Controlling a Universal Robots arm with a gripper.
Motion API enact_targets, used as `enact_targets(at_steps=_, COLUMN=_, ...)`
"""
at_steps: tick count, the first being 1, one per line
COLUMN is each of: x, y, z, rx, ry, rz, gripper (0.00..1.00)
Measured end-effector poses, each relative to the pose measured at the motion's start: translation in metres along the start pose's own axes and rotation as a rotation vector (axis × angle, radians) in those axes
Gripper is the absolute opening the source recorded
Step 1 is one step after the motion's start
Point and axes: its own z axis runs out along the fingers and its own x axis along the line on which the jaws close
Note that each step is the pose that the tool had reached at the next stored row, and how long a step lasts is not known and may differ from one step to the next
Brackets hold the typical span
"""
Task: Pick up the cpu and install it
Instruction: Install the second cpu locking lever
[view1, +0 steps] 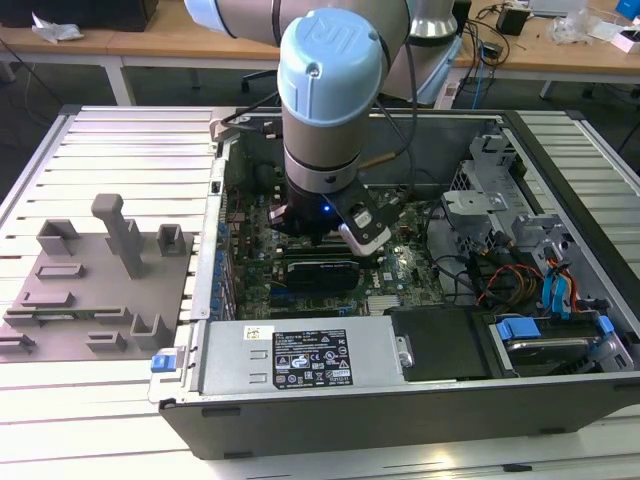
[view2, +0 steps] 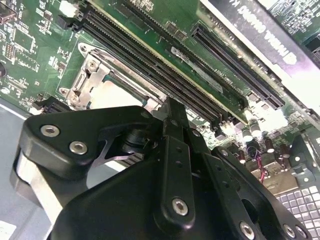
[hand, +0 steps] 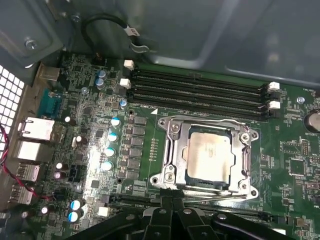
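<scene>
We are looking at a robot arm reaching down into an open computer case, its pincer hanging low over the green motherboard. The cpu, a silvery square, is sitting in its metal socket frame just ahead of the pincer's tips. The black fingers are appearing drawn together, gripping nothing. Memory slots are lying beyond the socket, farther from the pincer.
</scene>
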Motion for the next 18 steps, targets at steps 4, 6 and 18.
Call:
enact_targets(at_steps=4, x=0.0004, y=-0.0020, z=0.0026, rx=-0.0172, ry=-0.0076, rz=0.019, gripper=0.11)
enact_targets(at_steps=6, x=0.0005, y=-0.0027, z=0.0038, rx=-0.0201, ry=-0.0102, rz=0.027, gripper=0.11)
enact_targets(at_steps=18, x=0.0045, y=-0.0054, z=0.0132, rx=-0.0606, ry=-0.0297, rz=0.080, gripper=0.11)
